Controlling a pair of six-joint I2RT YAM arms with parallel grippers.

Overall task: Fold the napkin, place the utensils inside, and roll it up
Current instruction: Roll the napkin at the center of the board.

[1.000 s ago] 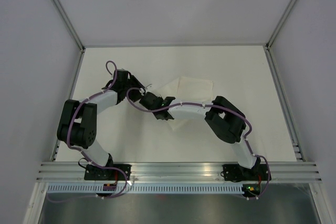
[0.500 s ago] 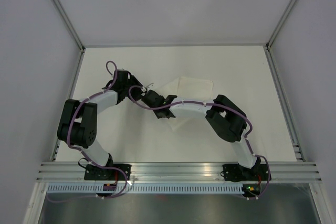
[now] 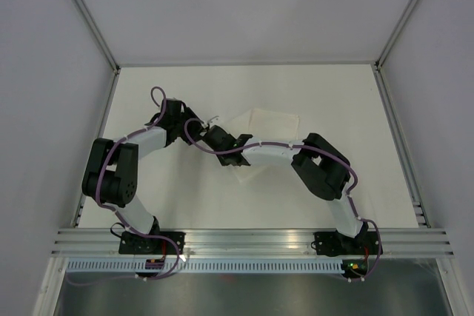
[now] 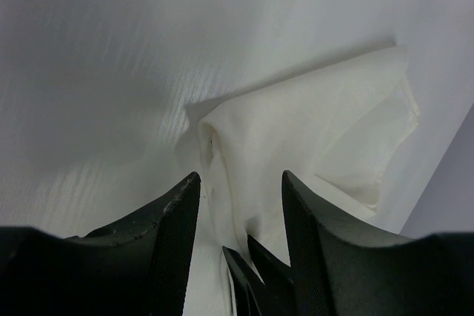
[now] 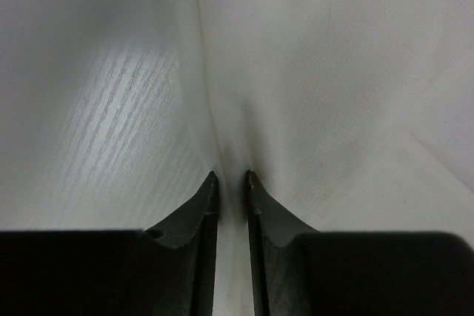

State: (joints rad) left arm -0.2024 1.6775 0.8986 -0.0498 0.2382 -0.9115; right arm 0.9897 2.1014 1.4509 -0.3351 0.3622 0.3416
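The white napkin [image 3: 272, 120] lies partly folded mid-table, its left part under both wrists. In the left wrist view the napkin [image 4: 311, 131] shows a rolled-over edge running toward my left gripper [image 4: 241, 186], which stands open astride that edge. My left gripper [image 3: 198, 126] and right gripper [image 3: 213, 135] meet tip to tip. The right gripper's fingertips [image 4: 248, 275] show between my left fingers. My right gripper [image 5: 230, 175] has its jaws nearly together, pinching a raised ridge of the napkin [image 5: 318, 72]. The utensils are hidden in every view.
Grey walls enclose the white table [image 3: 148, 94] on three sides, with metal rails along its left and right edges [image 3: 396, 131]. Purple cables loop along both arms [image 3: 157, 94]. The arm bases sit on an aluminium rail at the near edge [image 3: 244, 238].
My right jaws have narrowed onto the napkin's ridge, and the right wrist has shifted slightly right, away from the left gripper. The left arm has barely moved.
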